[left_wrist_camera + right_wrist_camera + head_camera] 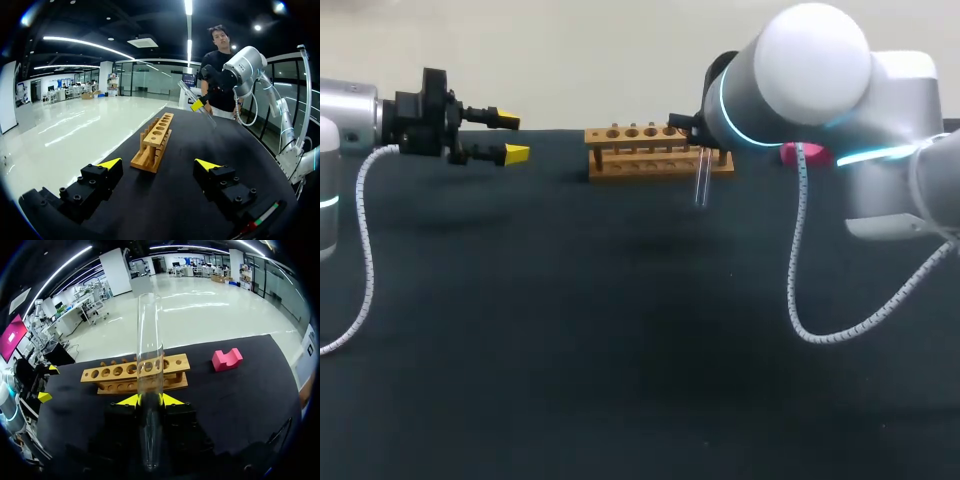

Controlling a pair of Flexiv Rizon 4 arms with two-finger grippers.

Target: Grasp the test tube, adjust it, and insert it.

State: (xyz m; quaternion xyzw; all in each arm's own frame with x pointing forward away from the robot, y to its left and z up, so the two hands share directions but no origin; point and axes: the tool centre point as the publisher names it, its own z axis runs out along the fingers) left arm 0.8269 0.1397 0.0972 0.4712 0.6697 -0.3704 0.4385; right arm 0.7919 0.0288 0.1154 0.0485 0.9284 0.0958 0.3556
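The clear test tube (150, 340) is clamped between my right gripper's (150, 400) yellow tips, so that gripper is shut on it. In the head view the tube (702, 183) hangs near the right end of the wooden rack (655, 150), its lower end a little above the table. My right arm's wrist hides most of that gripper there. The rack (135, 372) has a row of several holes, all empty. My left gripper (510, 137) hovers open and empty, well left of the rack. From the left wrist the rack (155, 142) lies ahead of the open left gripper (158, 167), with the tilted tube (199, 106) beyond.
A pink block (226, 360) lies on the black tabletop (620, 330) to the right of the rack, also seen behind my right arm (790, 152). My right arm's cable (798, 280) hangs down over the table's right half.
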